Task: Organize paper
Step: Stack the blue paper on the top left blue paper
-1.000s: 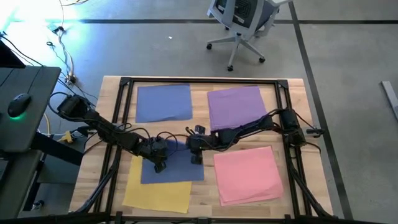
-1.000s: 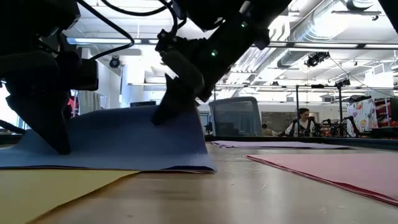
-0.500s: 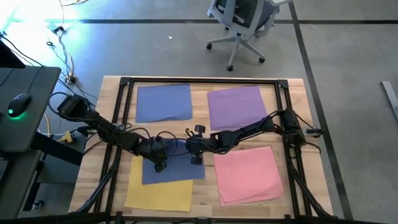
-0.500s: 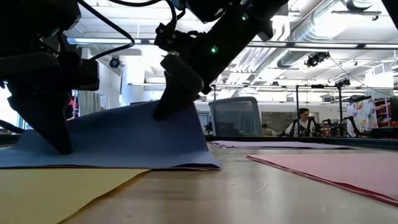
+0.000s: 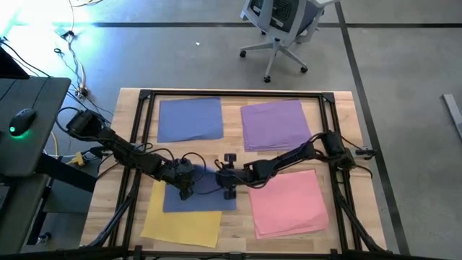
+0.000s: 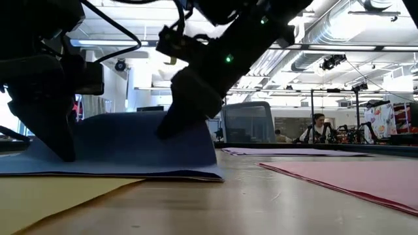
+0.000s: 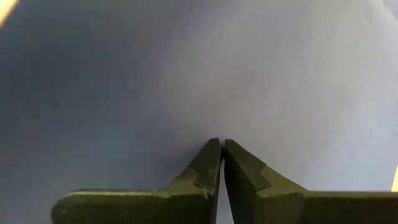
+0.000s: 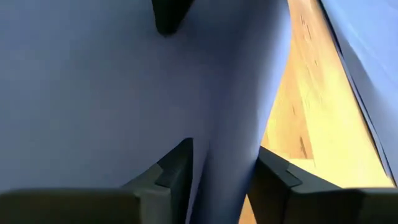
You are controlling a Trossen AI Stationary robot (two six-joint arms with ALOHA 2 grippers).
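Observation:
A periwinkle blue sheet (image 5: 202, 193) of the paper lies near the table's middle, with its near part over a yellow sheet (image 5: 184, 224). My left gripper (image 5: 185, 193) is shut, with its tips down on the sheet's left part. My right gripper (image 5: 229, 189) is at the sheet's right edge with its fingers apart. In the low view that side of the sheet (image 6: 137, 134) bows up off the table. More blue paper (image 5: 190, 119) lies far left, purple (image 5: 274, 124) far right and pink (image 5: 289, 202) near right. My left gripper presses its shut fingertips (image 7: 222, 146) down on the blue sheet's left part (image 7: 217, 93), slanting down from the table's left. The sheet lies flat under them. My right gripper has a raised strip along the sheet's right edge (image 8: 227, 143) between its parted fingers, slanting down from the right. Whether the fingers (image 8: 177, 168) press the sheet, I cannot tell.
A black frame rail (image 5: 238, 94) runs around the work area. Bare wood (image 5: 234, 148) shows between the four heaps. Off the table's left side stands a desk with a mouse (image 5: 22, 119), and an office chair (image 5: 278, 29) stands beyond the far edge.
My right gripper has moved toward the table's near edge along the blue sheet's right side. The raised part of the sheet still bows up at the gripper. The left part has stayed pinned under my left gripper.

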